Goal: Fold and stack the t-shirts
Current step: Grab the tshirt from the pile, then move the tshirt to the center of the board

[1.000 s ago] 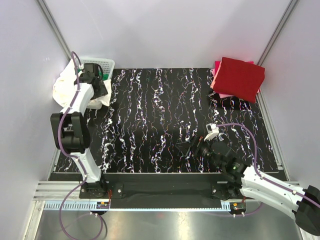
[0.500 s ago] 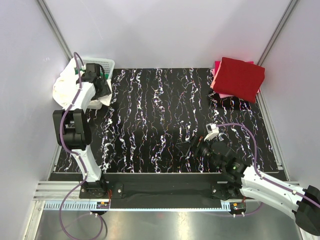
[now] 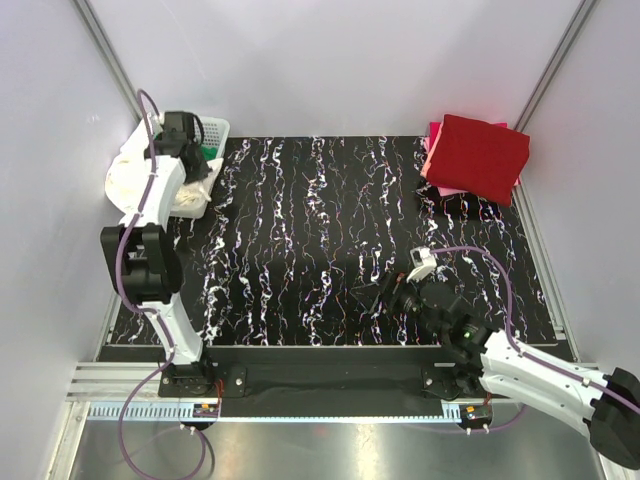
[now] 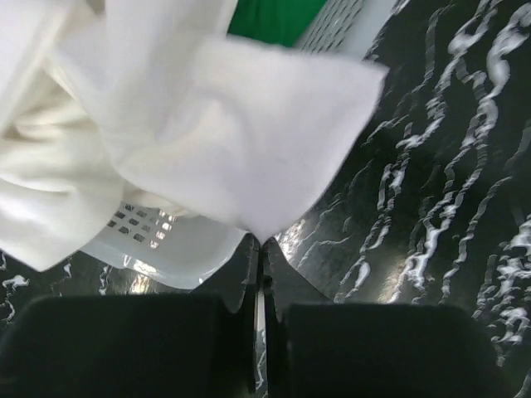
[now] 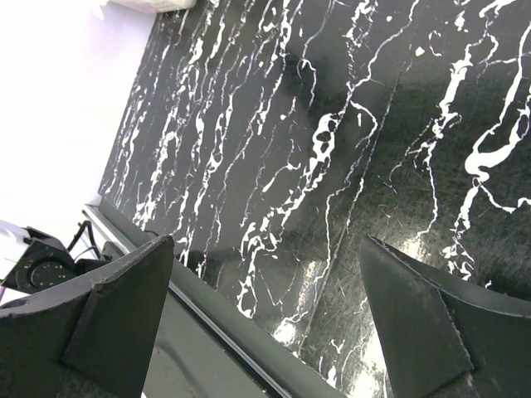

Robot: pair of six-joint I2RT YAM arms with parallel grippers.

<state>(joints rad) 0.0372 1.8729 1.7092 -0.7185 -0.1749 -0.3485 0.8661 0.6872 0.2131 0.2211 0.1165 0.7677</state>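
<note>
left gripper, jaws pressed together, seemingly pinches a corner of the white t-shirt over the basket; light, limp cloth, best held at an edge. right gripper spread.

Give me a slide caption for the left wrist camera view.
Left gripper pinches a corner of the white tee over the basket, green tee behind.

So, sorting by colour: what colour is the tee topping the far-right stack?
The top tee is red; top external view.
</note>
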